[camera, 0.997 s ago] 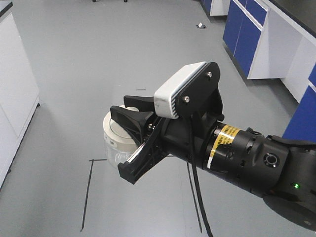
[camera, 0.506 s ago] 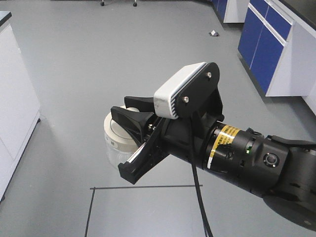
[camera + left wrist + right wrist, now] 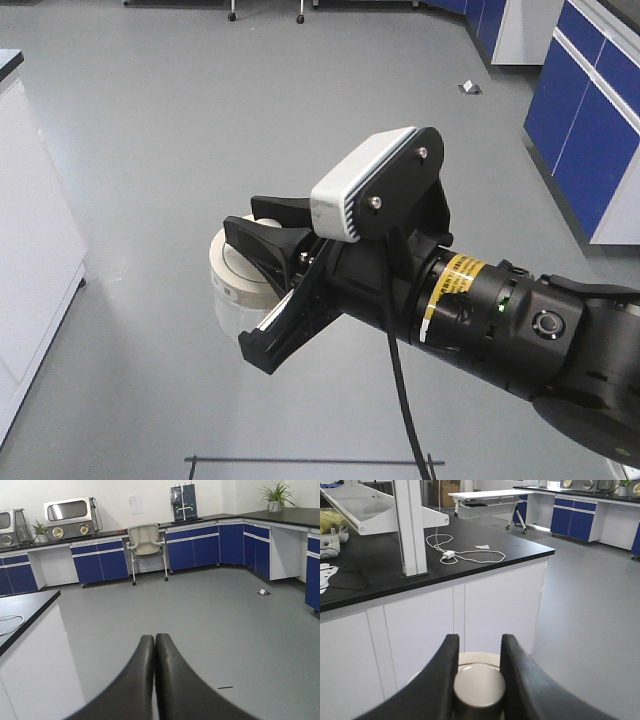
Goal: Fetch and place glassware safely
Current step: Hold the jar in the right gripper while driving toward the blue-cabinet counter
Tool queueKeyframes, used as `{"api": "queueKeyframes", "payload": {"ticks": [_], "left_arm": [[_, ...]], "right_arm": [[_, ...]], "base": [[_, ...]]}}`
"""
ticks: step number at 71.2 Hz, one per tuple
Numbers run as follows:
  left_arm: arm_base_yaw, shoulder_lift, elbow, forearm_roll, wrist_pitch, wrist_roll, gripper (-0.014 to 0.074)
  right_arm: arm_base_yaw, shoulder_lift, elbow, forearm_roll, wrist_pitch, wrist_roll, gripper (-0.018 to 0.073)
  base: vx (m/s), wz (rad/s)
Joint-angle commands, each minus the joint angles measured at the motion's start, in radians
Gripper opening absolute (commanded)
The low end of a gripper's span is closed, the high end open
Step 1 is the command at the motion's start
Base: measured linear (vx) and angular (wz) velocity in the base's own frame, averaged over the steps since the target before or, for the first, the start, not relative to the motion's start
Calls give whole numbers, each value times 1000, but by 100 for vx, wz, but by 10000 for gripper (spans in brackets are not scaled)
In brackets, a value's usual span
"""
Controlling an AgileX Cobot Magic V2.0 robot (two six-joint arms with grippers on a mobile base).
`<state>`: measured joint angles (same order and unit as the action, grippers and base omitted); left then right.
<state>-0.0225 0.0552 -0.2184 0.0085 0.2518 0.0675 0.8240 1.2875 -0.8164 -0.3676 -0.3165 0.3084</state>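
Right arm (image 3: 500,320) stretched forward, fingers (image 3: 432,682) clamped; left fingers (image 3: 137,680) pressed together

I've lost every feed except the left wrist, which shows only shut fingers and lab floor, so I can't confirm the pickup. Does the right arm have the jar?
Observer: Yes. The right gripper is shut on the glass jar, fingers either side of the lid's knob.
Operator: Is anything under it?
Observer: No; the front view shows it held in the air over bare grey floor.
Operator: What's ahead of that wrist?
Observer: A white cabinet with a black countertop carrying a white cable.
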Motion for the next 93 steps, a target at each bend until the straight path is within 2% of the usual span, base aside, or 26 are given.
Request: {"api": "queueKeyframes", "payload": {"ticks": [1,93], "left_arm": [[-3,10,-24,-8,-75,-9,-7],[-3,10,-24,-8,-75,-9,-7]], "right_arm": [[-2,-35,-32,8,-93,-4,-3],[-2,-35,-32,8,-93,-4,-3]], "base": [[43,-1],[47,-2]]}}
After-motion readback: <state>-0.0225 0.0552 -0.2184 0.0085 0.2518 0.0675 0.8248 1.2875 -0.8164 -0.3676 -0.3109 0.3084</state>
